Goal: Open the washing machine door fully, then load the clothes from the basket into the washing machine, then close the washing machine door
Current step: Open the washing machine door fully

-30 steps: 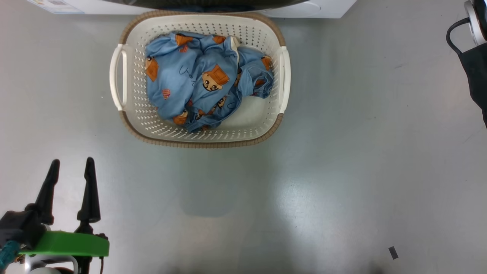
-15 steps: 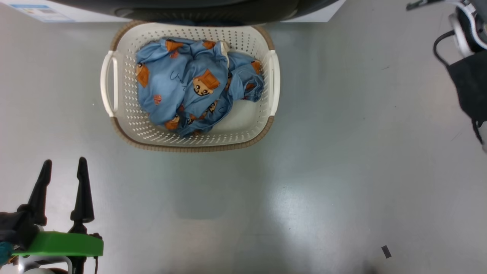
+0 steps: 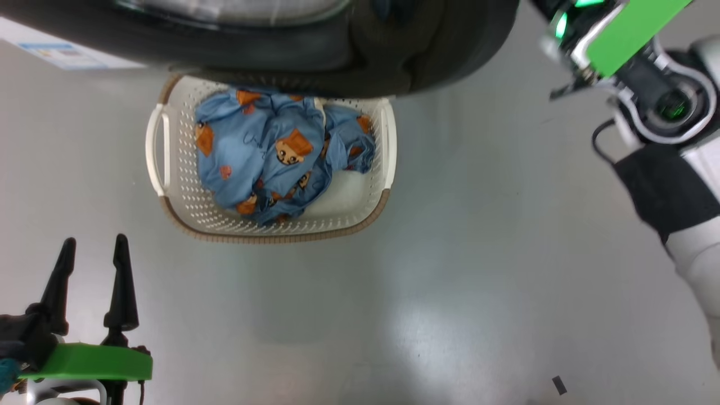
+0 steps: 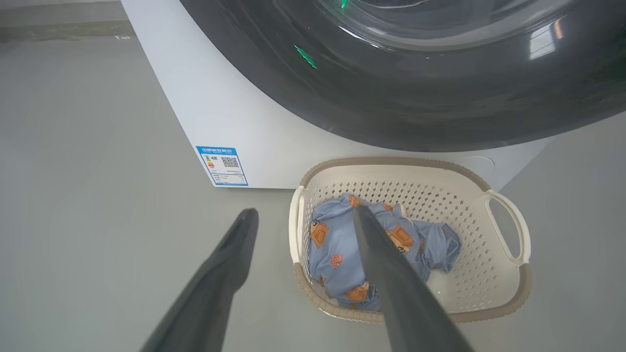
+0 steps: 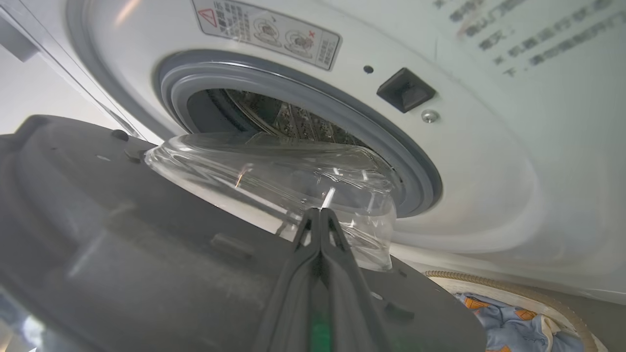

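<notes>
The washing machine door stands partly swung out, and its black edge overhangs the far rim of the basket. The clothes, light blue with orange bears, lie bunched in the basket. My left gripper hovers open and empty over the floor, near-left of the basket. In the left wrist view the left gripper points at the basket and the clothes. My right gripper is shut, its tips at the glass bowl on the door's grey inner side. Behind it are the washing machine's drum and gasket.
The washing machine's white front carries a blue label low at its left. My right arm reaches in from the upper right of the head view. A door latch socket sits right of the opening. Grey floor spreads around the basket.
The head view has shifted. The door now reaches out much further over the basket's far rim, and my right arm has come into view at upper right. The left gripper keeps its place.
</notes>
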Controlling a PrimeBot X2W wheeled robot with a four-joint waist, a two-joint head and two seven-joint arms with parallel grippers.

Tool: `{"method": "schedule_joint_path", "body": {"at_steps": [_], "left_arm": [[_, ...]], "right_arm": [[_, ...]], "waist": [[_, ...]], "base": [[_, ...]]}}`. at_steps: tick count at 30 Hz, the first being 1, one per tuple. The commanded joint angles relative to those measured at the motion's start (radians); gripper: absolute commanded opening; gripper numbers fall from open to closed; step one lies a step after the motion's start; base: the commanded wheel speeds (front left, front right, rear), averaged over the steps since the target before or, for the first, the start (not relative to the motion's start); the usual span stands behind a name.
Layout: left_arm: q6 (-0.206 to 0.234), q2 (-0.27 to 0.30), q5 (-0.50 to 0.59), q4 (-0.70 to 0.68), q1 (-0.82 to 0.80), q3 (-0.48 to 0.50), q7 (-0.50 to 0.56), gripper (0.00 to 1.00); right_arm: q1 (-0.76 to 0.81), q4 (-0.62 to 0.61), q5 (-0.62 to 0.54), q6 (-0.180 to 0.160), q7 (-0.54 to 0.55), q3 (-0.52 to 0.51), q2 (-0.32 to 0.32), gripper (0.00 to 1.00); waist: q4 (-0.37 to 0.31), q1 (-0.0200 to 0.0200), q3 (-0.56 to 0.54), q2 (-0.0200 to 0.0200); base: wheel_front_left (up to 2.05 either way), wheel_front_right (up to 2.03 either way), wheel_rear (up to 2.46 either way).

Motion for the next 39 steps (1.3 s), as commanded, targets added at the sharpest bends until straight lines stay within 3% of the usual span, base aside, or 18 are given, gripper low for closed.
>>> {"method": "schedule_joint_path", "body": {"at_steps": [1, 25, 39], "left_arm": [[-0.002, 0.022, 0.011, -0.017, 0.015, 0.037, -0.006, 1.00], [-0.002, -0.035, 0.029, -0.010, 0.054, 0.060, -0.006, 1.00], [-0.002, -0.039, 0.015, 0.003, 0.089, 0.057, -0.006, 1.00]], "right_arm": [[0.046, -0.033, 0.009, 0.003, 0.013, 0.018, 0.024, 0.00], [0.314, -0.124, 0.026, 0.003, 0.109, 0.163, 0.045, 0.00], [0.477, -0.204, 0.040, 0.003, 0.147, 0.272, 0.151, 0.00]], "waist": [[-0.008, 0.0000, -0.026, 0.0000], [0.002, 0.0000, -0.235, 0.0000], [0.025, 0.0000, -0.346, 0.0000]], "base": [[0.00, 0.00, 0.00], [0.00, 0.00, 0.00], [0.00, 0.00, 0.00]]}}
